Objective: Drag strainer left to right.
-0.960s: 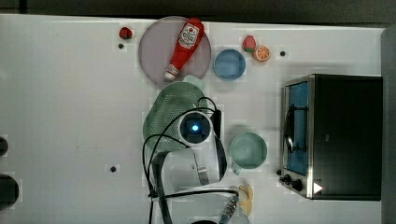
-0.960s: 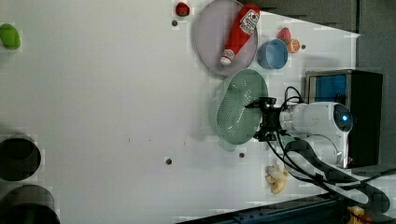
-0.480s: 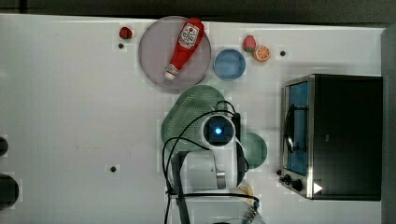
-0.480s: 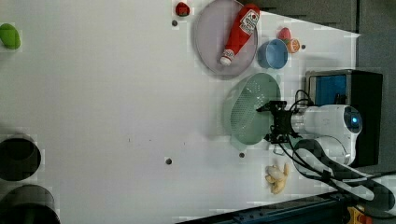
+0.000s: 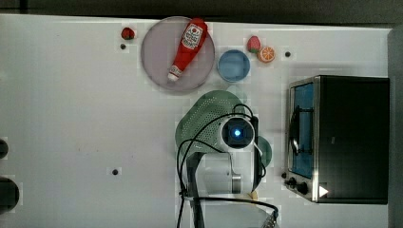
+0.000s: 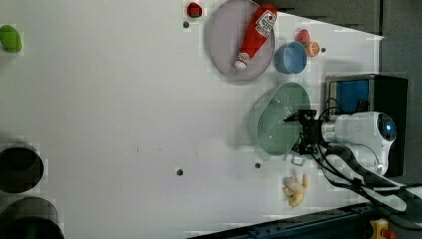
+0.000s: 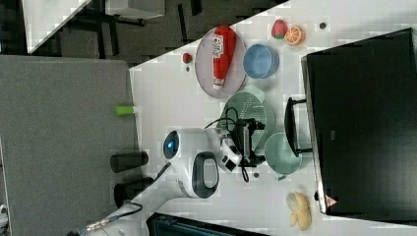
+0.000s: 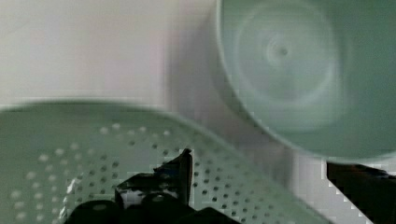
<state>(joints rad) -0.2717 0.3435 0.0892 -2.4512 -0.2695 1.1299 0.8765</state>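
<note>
While the strainer [image 5: 204, 121] sits mid-counter beside the mug [image 7: 282, 153], the drag is judged well advanced.

One finger [image 8: 180, 170] of the hand [image 6: 302, 133] is seen inside the strainer's holed bowl, the other outside its rim; the hand is spread wide and nothing is clamped. Little room is left toward the oven [image 5: 340, 137] on the top view's right.

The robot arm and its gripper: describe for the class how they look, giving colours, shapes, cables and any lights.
The arm has smooth, rounded white shells with dark grey joint sections. A round blue light glows on its wrist housing. Loose black cables loop along the arm. The gripper is a black, blocky unit with two slim black fingers.
</note>
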